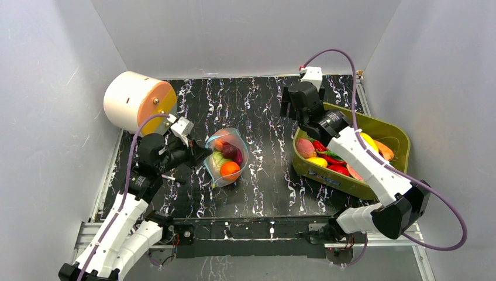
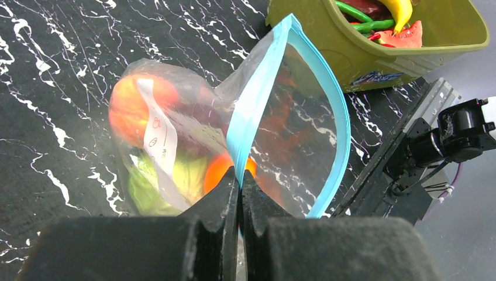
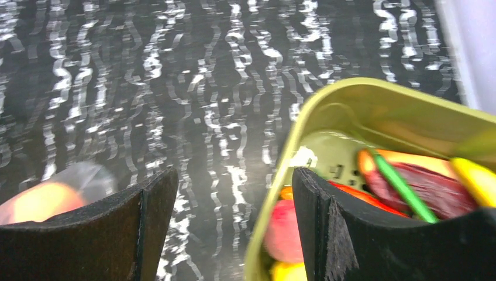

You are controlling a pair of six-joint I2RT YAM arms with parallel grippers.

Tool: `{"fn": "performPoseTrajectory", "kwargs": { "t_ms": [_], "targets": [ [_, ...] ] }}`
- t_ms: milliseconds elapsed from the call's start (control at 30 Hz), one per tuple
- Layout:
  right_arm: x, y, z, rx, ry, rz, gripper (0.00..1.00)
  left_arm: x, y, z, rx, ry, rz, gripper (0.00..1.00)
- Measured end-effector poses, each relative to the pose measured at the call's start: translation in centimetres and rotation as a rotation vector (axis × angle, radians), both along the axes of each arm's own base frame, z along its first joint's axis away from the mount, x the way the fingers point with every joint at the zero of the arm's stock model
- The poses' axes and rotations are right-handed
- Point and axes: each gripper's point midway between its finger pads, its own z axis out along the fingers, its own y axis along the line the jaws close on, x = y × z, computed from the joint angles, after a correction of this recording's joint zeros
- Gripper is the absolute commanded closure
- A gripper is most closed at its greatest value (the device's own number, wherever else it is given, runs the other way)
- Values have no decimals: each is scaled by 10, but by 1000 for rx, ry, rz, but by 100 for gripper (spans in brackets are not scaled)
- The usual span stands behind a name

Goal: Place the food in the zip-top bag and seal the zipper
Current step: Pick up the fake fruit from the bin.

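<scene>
**Seal not yet made**

Clear crinkly plastic zip-top bag (image 1: 227, 157), left of table centre, holds colourful plastic toy food (image 1: 230, 168). The left gripper (image 2: 240, 175) clamps its light blue-teal zipper strip (image 2: 252, 99); the right gripper (image 3: 234, 187) gapes empty. Film likely limp, slippery: hold the stiffer strip.

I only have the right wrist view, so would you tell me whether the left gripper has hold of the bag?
Observer: Yes, the left gripper has its jaws shut on the zipper of the zip-top bag.
Operator: Thank you. Is the mouth sealed yet?
Observer: No, the two sides of the blue strip gape wide apart, so the mouth stands open.
</scene>
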Motion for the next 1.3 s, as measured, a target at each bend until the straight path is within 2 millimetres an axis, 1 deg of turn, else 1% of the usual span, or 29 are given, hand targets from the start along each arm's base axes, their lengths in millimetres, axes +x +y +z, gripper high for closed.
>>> {"fn": "performPoseTrajectory", "kwargs": {
  "t_ms": [167,333,400,533,733,900,1033,1167,1300],
  "targets": [
    [5,-54,-5,-123,22,-143,33,-4,-3,3,4,-19,-11,100],
    [7,-97,-7,-211,39,-258,37,-6,-6,2,9,-22,-24,100],
    [6,-116,-13,-255,56,-309,38,-7,-6,2,13,-23,-23,100],
    [-1,-150,-34,-360,121,-394,39,-7,-6,2,15,-26,-21,100],
    [-9,-188,-65,-504,225,-481,41,-7,-6,2,15,-27,-22,100],
    [-15,-216,-90,-580,320,-546,43,-7,-6,2,16,-27,-20,100],
    [-20,-234,-100,-593,364,-593,43,-7,-7,1,17,-25,-22,100],
    [-26,-246,-103,-608,383,-632,43,-6,-6,1,21,-25,-21,100],
    [-30,-261,-113,-614,427,-668,43,-7,-6,0,25,-23,-19,100]
  ]
}}
